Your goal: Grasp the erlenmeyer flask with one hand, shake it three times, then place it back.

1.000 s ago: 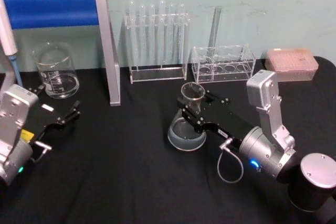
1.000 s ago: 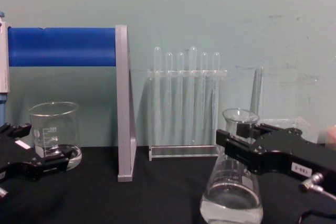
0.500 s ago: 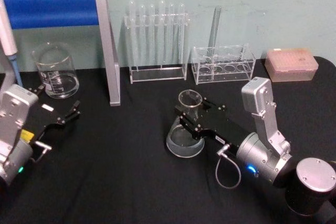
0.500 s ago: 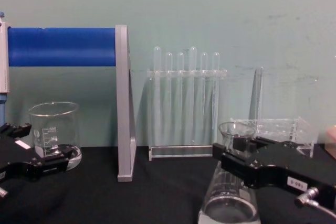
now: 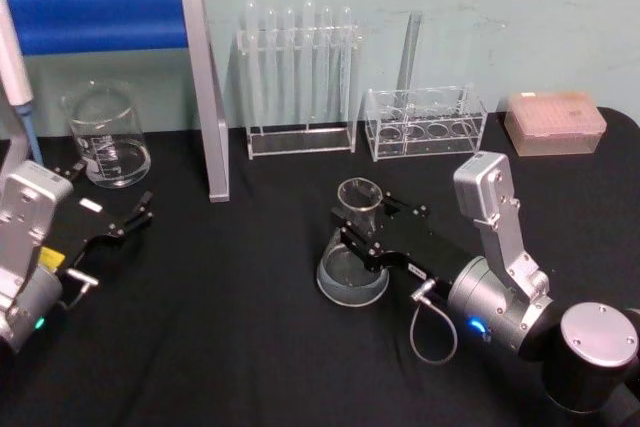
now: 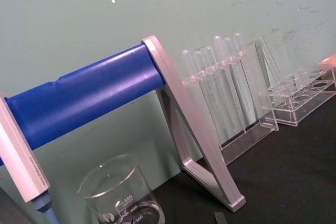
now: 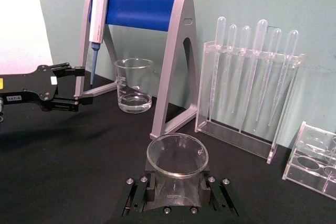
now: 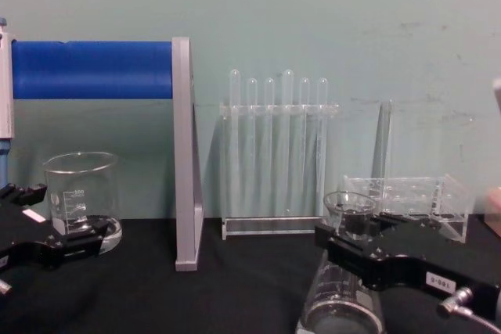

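Right gripper [image 5: 358, 234] pinches the neck of the flask [image 5: 353, 257], one finger each side, just under the flared rim. The flask's base sits on or just above the black table [image 5: 230, 317], contact can't be confirmed. It's at centre-right of the table, in front of the two clear racks.

Right wrist view looks down into the flask mouth [image 7: 177, 155] with the black fingers [image 7: 137, 195] flanking the neck; the base is hidden there. Chest view gives the side profile: flask [image 8: 338, 303] near upright, long axis vertical, mouth up, cone widening below the gripper [image 8: 344, 249].

Head view: neck leans slightly toward the back wall.

Left gripper [image 5: 128, 219] hangs over the left table edge, fingers spread, holding nothing, near the beaker [image 5: 104, 137]. Left wrist view shows that beaker [image 6: 122, 192], the blue-barred pipette stand [image 6: 84, 95] and the test-tube rack [image 6: 226, 93].
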Controlling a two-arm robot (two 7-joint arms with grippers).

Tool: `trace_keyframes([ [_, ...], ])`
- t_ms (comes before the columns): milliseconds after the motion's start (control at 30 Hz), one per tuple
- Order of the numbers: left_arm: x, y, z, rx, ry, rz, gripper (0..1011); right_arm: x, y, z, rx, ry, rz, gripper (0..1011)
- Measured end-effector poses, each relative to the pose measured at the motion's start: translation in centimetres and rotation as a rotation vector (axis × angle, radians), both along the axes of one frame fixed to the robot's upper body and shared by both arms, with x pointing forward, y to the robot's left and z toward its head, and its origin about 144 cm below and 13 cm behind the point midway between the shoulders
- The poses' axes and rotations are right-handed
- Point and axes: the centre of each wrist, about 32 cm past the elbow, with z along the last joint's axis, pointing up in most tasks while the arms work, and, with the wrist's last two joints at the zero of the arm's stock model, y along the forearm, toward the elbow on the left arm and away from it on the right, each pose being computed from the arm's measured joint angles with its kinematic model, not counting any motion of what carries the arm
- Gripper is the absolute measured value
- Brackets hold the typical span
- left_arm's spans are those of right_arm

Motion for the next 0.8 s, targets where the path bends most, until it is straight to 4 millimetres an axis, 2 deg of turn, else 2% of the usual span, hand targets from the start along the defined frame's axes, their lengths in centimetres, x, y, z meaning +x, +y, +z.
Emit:
trace_keyframes([
  [800,0.0,0.0,0.0,0.0,0.0,0.0,1001,-0.06,0.03,-0.03,-0.005,0.005,-0.002,458],
])
